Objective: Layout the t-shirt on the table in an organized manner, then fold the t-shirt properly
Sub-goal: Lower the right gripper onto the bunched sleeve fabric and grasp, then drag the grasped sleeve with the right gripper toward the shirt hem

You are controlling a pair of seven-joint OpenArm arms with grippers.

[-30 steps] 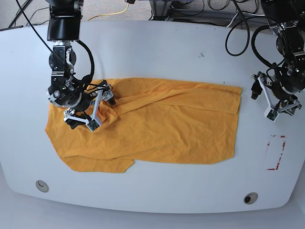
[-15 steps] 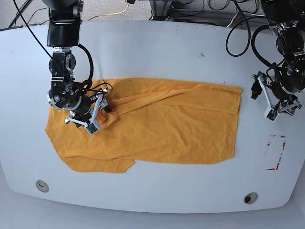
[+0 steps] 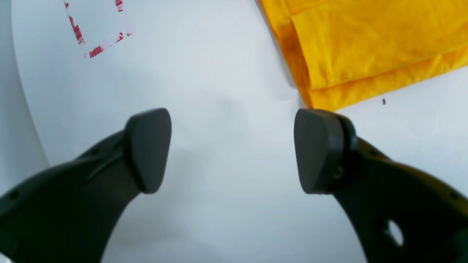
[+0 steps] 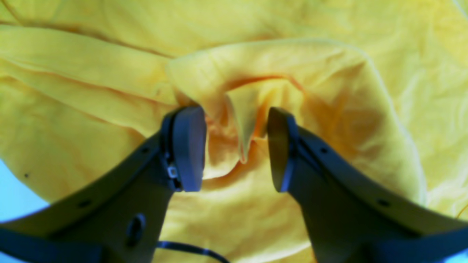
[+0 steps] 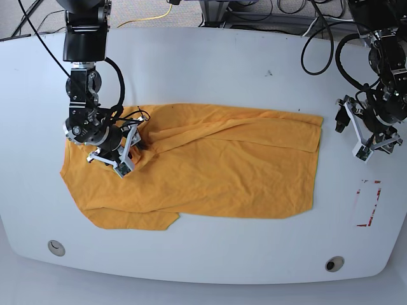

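Observation:
The orange-yellow t-shirt [image 5: 222, 171] lies spread across the middle of the white table [image 5: 210, 63], creased and folded over along its far edge. My right gripper [image 5: 127, 155] is down on the shirt's left end. In the right wrist view its jaws [image 4: 233, 146] stand partly closed, astride a raised fold of the t-shirt [image 4: 292, 73], with gaps still showing beside the fold. My left gripper [image 5: 375, 143] hovers over bare table just right of the shirt. It stands wide open [image 3: 232, 149] and empty, and the t-shirt's corner [image 3: 365, 44] lies just beyond one fingertip.
A red-tape rectangle outline [image 5: 369, 203] marks the table near the right edge, also visible as red tape [image 3: 97, 33] in the left wrist view. Two round grommets [image 5: 56, 248] [image 5: 334, 263] sit near the front edge. Cables hang behind the table's far edge.
My right gripper's jaws have narrowed from wide open around a fold at the shirt's left end and lowered slightly. The left arm has not moved.

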